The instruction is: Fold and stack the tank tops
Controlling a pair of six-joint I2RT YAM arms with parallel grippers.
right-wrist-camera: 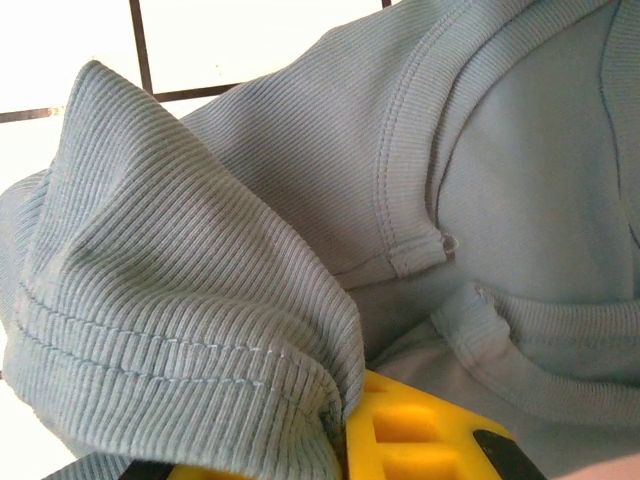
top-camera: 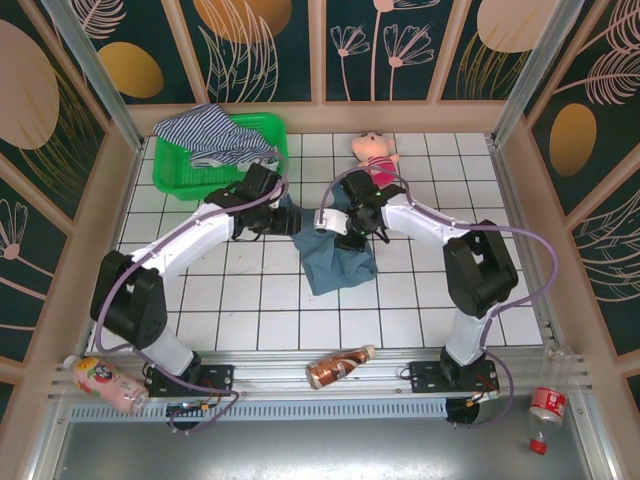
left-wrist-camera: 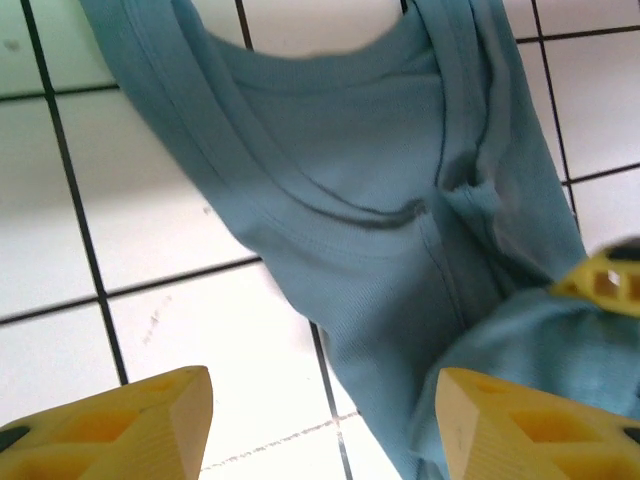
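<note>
**Yellow fingers (left-wrist-camera: pixel 150 415) waiting wide, partner pinching cloth**

Both belong to the left gripper (left-wrist-camera: pixel 320 410), whose jaws are standing well apart and holding nothing in its wrist view. The teal tank top (left-wrist-camera: pixel 400 200) is lying on the white tiled table (left-wrist-camera: pixel 150 250) just beyond them, its edge touching the right-hand finger. The right gripper (right-wrist-camera: pixel 390 430) is pinching a bunched, ribbed hem of that same top. From above, the top is sitting crumpled mid-table between both grippers, while the striped tank top (top-camera: pixel 205 128) is draping over the green basket (top-camera: pixel 165 175) at the far left.

To do this step well, I judge, the left jaws should take the matching hem corner, catching one layer. Both arms should then draw apart evenly so the cloth spreads flat before any fold.

Cloth is burying the right fingertips, so I cannot tell how many layers they are holding. From above, the arms are covering the top's upper part.
</note>
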